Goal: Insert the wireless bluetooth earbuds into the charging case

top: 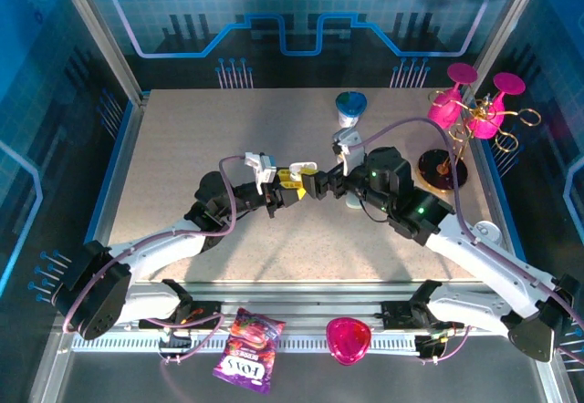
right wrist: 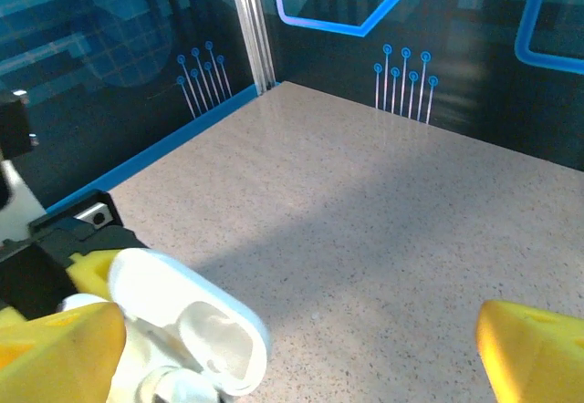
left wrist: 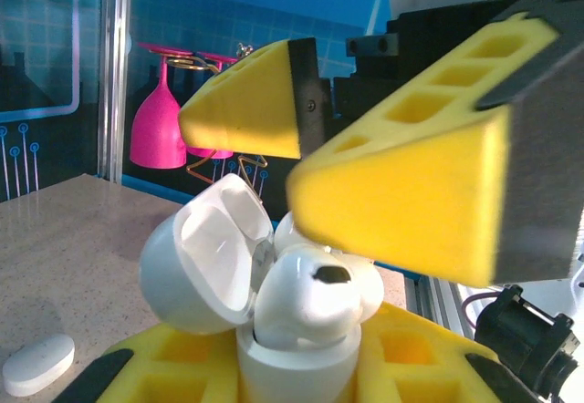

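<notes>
Left wrist view gives me my clearest look: one earbud [left wrist: 315, 289] sits head-up in the charging case [left wrist: 292, 377]. Its rounded top, marked by a dark vent, stands above the case's rim. Just behind it is a second rounded white shape, and I cannot tell whether that is another bud. The case's lid [left wrist: 205, 257] is swung open and tilted back.

My left gripper [left wrist: 290, 362] is clamped on the case's base, with a yellow foam pad pressed against either side and holding it upright. My right gripper [right wrist: 297, 348] hangs over the case with its jaws spread wide and nothing between them. One pad is above the lid and the other just above the earbud; I cannot tell whether that pad touches it.

A small white oval piece [left wrist: 36, 365] lies on the table [top: 182, 148] near the case. From the top camera, a blue cup [top: 350, 107] stands beyond the case. Pink glasses [top: 465, 102] hang on a gold rack [top: 474, 120] beyond the case and off to its right. On the near side of the case, past the table edge, lie a purple sweet packet [top: 245, 348] and a pink heart-shaped piece [top: 349, 339].
</notes>
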Controlling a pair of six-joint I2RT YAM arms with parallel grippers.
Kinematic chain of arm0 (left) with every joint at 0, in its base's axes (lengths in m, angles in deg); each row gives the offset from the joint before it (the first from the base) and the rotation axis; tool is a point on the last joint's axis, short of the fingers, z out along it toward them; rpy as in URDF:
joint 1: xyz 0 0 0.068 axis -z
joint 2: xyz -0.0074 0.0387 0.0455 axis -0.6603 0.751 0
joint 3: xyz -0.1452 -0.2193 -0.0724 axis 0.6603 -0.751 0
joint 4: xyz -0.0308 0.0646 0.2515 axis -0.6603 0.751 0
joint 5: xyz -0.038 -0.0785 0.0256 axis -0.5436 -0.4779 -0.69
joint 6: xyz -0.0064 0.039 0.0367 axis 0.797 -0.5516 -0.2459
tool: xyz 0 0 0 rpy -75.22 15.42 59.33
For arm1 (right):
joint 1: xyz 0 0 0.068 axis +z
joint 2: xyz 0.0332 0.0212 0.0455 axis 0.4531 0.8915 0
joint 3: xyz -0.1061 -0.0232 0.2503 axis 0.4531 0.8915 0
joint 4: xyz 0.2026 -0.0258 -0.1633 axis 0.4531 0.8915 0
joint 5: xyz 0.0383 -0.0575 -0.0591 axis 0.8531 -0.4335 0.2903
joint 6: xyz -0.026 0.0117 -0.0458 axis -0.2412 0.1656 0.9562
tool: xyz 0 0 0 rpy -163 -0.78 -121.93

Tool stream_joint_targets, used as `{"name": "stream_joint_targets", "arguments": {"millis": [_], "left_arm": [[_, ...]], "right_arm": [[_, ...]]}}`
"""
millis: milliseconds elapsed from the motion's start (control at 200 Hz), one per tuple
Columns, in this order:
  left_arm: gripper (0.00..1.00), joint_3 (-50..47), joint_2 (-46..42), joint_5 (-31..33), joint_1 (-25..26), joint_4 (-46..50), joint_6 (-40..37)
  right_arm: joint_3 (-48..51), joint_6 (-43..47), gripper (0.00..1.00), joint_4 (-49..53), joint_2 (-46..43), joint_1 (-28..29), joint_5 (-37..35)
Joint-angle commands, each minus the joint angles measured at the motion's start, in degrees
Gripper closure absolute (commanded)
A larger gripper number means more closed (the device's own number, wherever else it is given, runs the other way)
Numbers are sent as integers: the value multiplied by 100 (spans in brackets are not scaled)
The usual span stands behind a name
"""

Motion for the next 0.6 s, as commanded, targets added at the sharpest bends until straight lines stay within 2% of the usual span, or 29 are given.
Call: {"name": "stream_joint_targets", "arguments": {"millis": [0,135,305,385,595], "left_arm": [[84,40,-35,-141,46,-330,-3],[84,33,-34,-129,40,-305,-26],[84,56,41,-143,46,-330,-19],[84,66,76,-157,42,-393,22],[84,62,-18,-164,42,-327,9]], "right_arm": [[-51,-155,2,110,0,-73,-1],[-30,-35,1,99,-221,-76,136],[-155,100,0,26,-207,-87,1093],[-306,106,0,124,-10,-66,1303],[-382,-50,1,223,242,-80,936]]}}
